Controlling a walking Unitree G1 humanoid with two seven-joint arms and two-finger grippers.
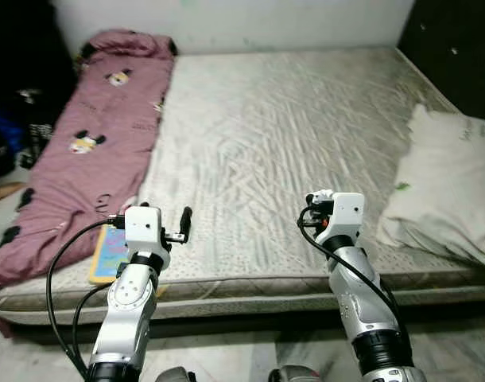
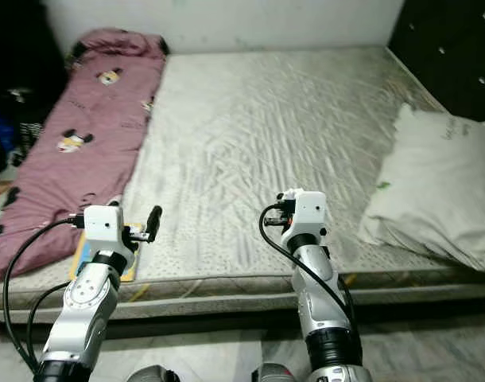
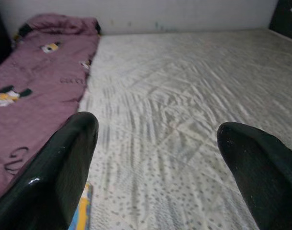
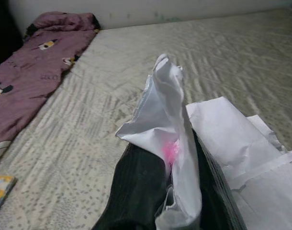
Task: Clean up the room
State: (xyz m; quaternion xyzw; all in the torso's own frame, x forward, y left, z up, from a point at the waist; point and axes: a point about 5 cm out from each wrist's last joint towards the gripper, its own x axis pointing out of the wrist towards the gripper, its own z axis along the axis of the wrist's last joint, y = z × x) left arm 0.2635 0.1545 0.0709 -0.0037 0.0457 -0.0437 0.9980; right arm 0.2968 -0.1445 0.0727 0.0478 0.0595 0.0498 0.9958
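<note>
Right tool (image 4: 170, 191) pinching crumpled white paper (image 4: 194, 143) over mattress (image 1: 282, 135); left tool (image 3: 158, 163) spread wide nr purple blanket (image 1: 99, 143).

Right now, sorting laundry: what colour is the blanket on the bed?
Dusty pink blanket with cartoon-character prints, clearest in the left eye view.

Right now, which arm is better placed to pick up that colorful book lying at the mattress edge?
Left. The left gripper is open, holds nothing, and hovers just beside the book near the maroon blanket. The right gripper is shut on crumpled white paper, farther away.
</note>
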